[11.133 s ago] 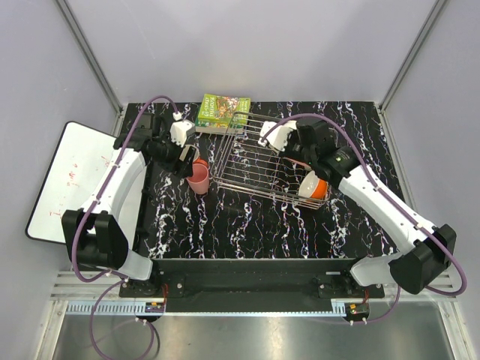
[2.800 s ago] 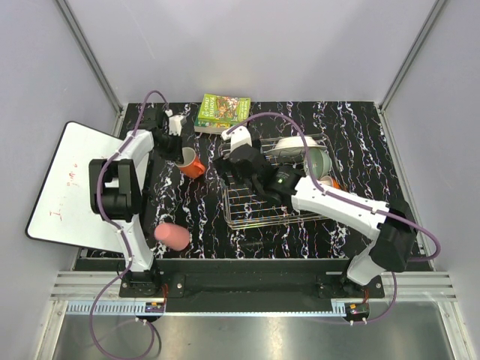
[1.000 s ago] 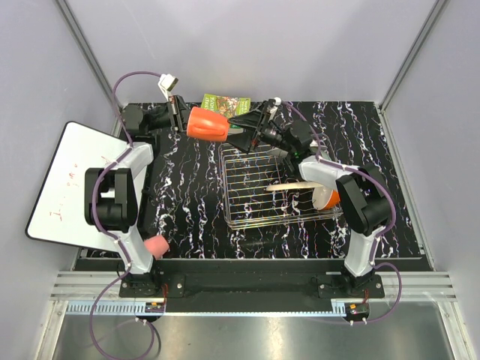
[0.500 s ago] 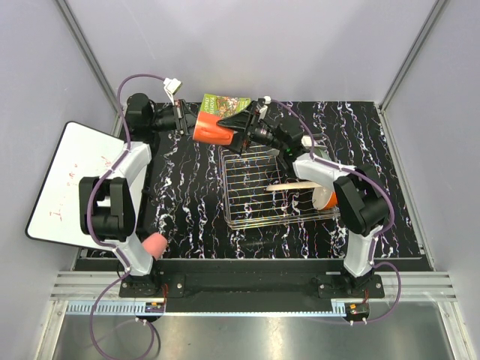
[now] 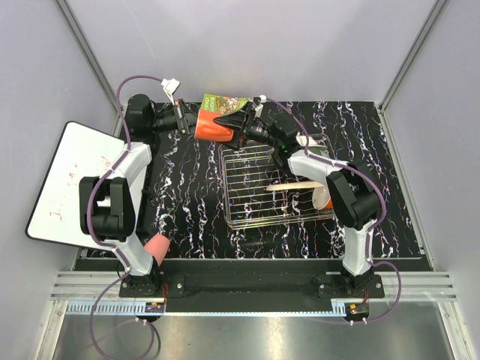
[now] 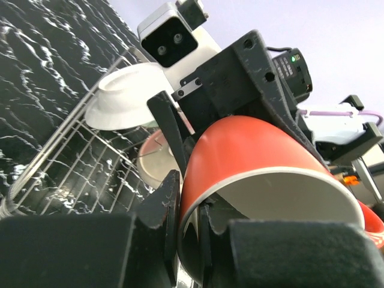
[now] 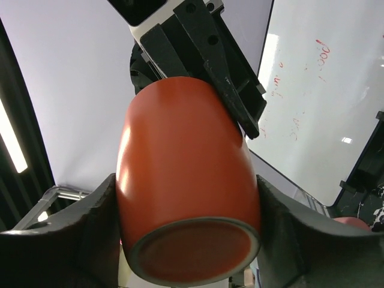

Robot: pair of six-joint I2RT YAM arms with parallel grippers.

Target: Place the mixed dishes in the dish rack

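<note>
**Cup caught between both grippers at the top of the table**

Orange cup hangs on its side in the upper middle of the overhead view. It sits just up and left of the rack's upper left corner and overlaps the lower edge of the green book.

The left gripper comes in from the left and has the cup by its rim. In the left wrist view its fingers are clenched on the cup wall, one outside and one inside the pale interior, with only the wall between them.

The right gripper meets the cup from the right, at its base end. In the right wrist view its fingers are spread wide, one along each side of the cup and right against it. I cannot tell whether they are pressing or only lying there.

Inside the rack, a cream plate stands on edge at centre right. A pink cup lies at the lower left of the table, beside the left arm's base.
</note>
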